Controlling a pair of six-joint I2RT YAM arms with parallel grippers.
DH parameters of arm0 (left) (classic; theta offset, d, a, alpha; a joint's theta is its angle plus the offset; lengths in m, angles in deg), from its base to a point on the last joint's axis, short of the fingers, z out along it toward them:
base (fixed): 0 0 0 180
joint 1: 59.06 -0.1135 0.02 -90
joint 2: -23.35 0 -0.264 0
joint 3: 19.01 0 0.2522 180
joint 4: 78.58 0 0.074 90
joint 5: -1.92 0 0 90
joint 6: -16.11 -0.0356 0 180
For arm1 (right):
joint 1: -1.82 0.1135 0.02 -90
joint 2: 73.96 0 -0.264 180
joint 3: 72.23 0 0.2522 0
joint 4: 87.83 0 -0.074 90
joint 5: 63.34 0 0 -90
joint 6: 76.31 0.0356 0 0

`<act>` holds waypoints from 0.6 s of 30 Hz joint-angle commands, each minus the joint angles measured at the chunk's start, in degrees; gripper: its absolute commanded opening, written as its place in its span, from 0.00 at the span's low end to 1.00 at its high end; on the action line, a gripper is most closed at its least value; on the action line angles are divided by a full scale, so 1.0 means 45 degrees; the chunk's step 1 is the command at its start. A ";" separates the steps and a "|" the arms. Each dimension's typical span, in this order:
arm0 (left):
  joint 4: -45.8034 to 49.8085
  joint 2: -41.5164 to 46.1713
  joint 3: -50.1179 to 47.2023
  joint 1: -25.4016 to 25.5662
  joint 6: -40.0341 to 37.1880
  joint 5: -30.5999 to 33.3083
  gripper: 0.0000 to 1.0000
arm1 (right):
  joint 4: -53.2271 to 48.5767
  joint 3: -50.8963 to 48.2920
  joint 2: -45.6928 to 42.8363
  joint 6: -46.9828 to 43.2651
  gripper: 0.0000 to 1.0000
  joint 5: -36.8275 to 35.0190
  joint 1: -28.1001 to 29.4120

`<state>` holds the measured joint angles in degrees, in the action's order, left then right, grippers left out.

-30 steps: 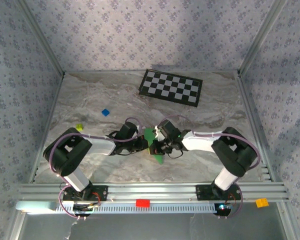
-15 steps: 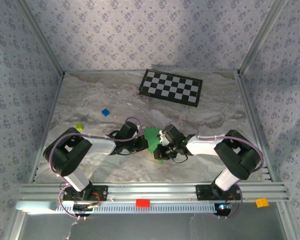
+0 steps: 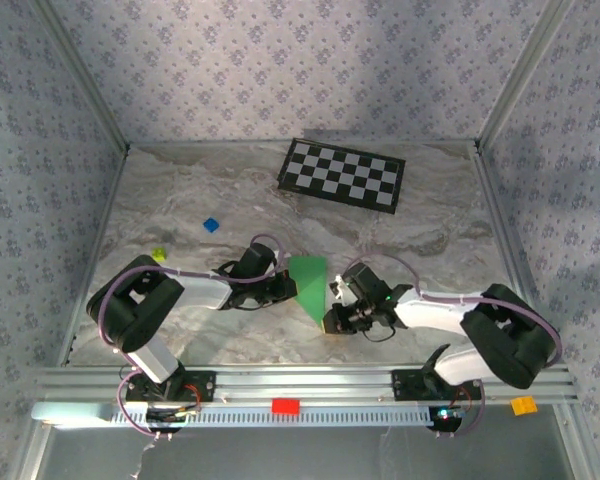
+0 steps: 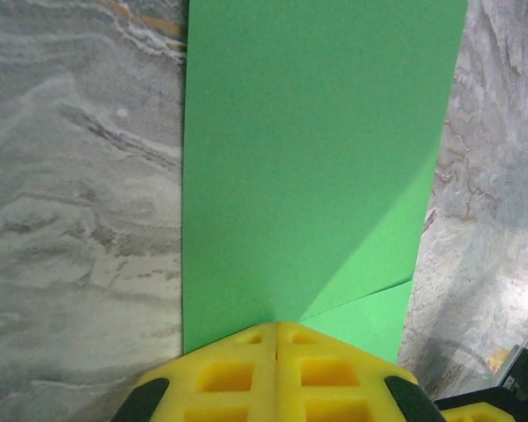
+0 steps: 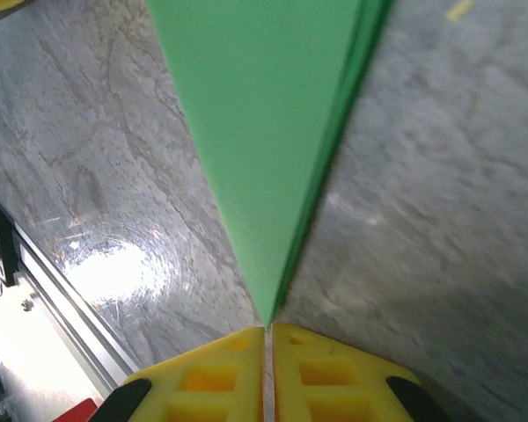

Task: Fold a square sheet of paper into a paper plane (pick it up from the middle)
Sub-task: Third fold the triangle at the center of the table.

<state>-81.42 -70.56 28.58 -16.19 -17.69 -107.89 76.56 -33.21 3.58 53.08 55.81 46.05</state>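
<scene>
The bright green paper (image 3: 308, 280) lies flat on the marble table, folded into a narrow wedge with its wide end away from me and its point toward the front rail. My left gripper (image 3: 280, 287) is shut, its yellow tips (image 4: 275, 325) resting on the near edge of the paper (image 4: 317, 158), where a diagonal fold line starts. My right gripper (image 3: 332, 320) is slightly open; its tips (image 5: 268, 331) meet the sharp point of the paper (image 5: 264, 132), whose stacked layers show along one edge.
A black-and-white checkerboard (image 3: 342, 173) lies at the back. A tiny blue block (image 3: 211, 225) and a yellow-green block (image 3: 159, 254) sit behind the left arm. The aluminium front rail (image 3: 380, 380) runs close in front of the right gripper.
My right gripper has slid from over the middle of the paper toward the front right, ending at its point. More green now shows. The left gripper has stayed put.
</scene>
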 commanded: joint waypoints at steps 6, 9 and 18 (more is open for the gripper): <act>0.0304 0.0106 -0.1068 0.0091 0.1492 0.1225 0.00 | -0.2304 0.0571 -0.2011 0.0172 0.13 -0.2744 -0.0618; 0.0346 0.0383 -0.1128 0.0210 0.1776 0.1539 0.00 | -0.2708 0.0827 -0.2133 0.0321 0.15 -0.3494 -0.0690; 0.0089 0.0788 -0.1422 0.0431 0.2263 0.1954 0.00 | -0.2233 0.0946 -0.2036 0.0726 0.24 -0.3963 -0.0699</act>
<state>-84.96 -67.11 24.03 -14.68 -8.71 -102.10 67.21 -30.22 -5.34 55.07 40.20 43.14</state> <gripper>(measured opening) 0.043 0.233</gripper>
